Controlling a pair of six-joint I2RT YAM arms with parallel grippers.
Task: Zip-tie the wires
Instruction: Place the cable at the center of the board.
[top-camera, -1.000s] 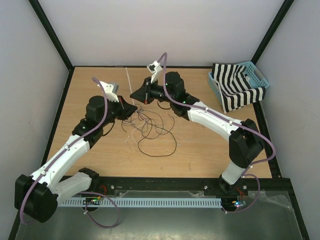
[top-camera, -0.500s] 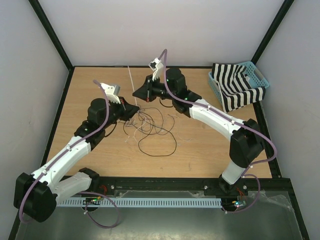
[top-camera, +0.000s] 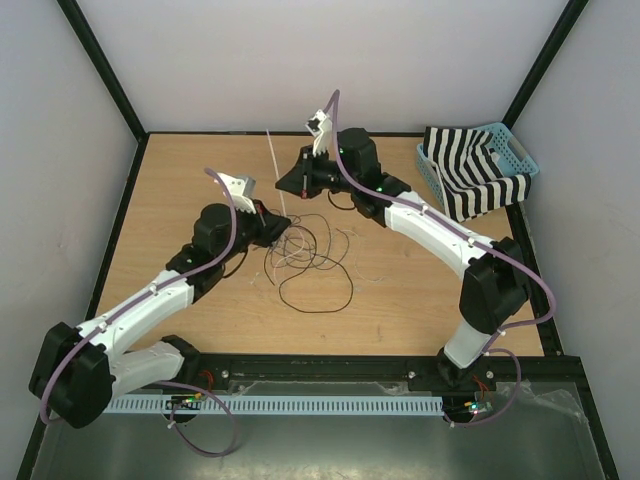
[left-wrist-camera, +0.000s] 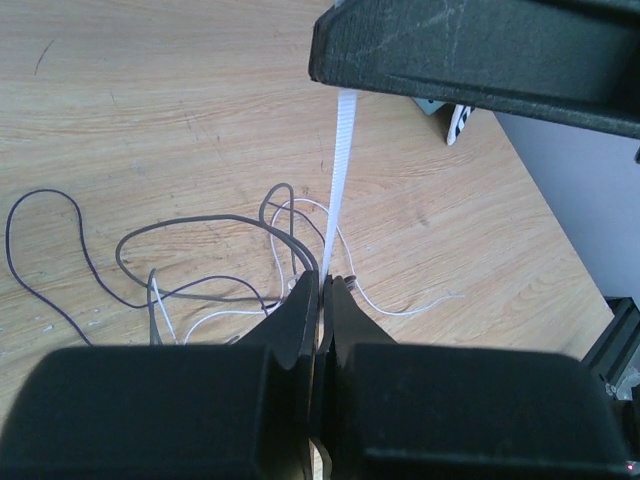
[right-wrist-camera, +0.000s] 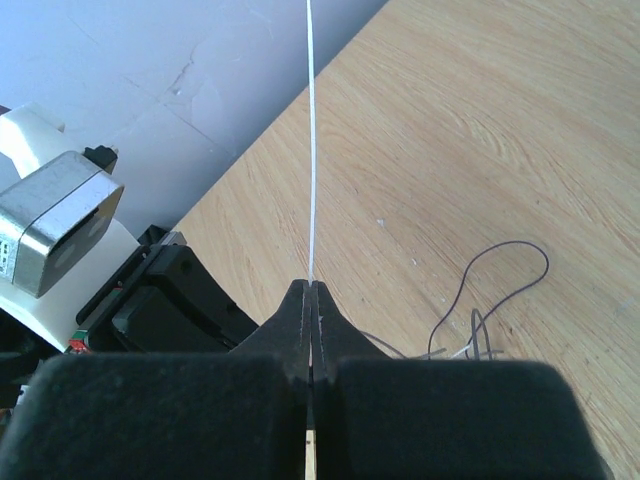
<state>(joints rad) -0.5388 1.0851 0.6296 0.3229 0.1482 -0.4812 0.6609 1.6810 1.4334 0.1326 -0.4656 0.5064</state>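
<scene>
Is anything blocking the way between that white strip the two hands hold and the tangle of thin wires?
Nothing visible does. The left hand and the right hand both pinch the zip tie, and the wires hang uncovered from the left hand's fingertips.

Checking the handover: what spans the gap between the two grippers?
The zip tie, a straight white strip, runs from the left gripper up to the right gripper; the left wrist view shows it.

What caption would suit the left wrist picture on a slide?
Left gripper pinches the white zip tie, wires hanging from its fingertips over the wooden table.
</scene>
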